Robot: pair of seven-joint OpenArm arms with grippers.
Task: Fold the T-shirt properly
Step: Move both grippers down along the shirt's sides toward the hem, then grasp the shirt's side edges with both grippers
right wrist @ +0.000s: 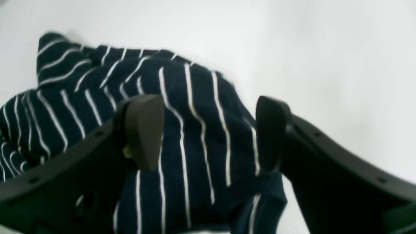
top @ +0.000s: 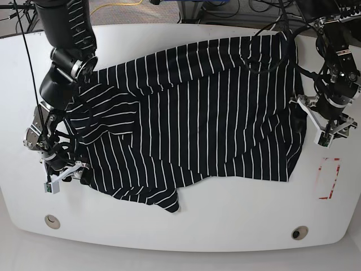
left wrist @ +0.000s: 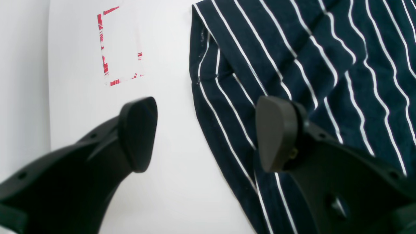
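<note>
The black T-shirt (top: 197, 118) with thin white stripes lies spread and rumpled across the white table (top: 225, 220). My left gripper (left wrist: 208, 135) hangs open over the T-shirt's (left wrist: 292, 65) side edge; one finger is above bare table, the other above fabric. In the base view this left gripper (top: 326, 127) sits at the shirt's right edge. My right gripper (right wrist: 206, 133) is open too, its fingers straddling a bunched part of the T-shirt (right wrist: 195, 113). It shows at the shirt's lower left in the base view, where the right gripper (top: 61, 172) is low over the cloth.
A red tape rectangle (top: 329, 179) marks the table near the left gripper, also the red tape rectangle (left wrist: 120, 45) in the left wrist view. Two round holes (top: 52, 221) (top: 299, 232) sit near the front edge. Cables (top: 214, 8) lie beyond the back edge.
</note>
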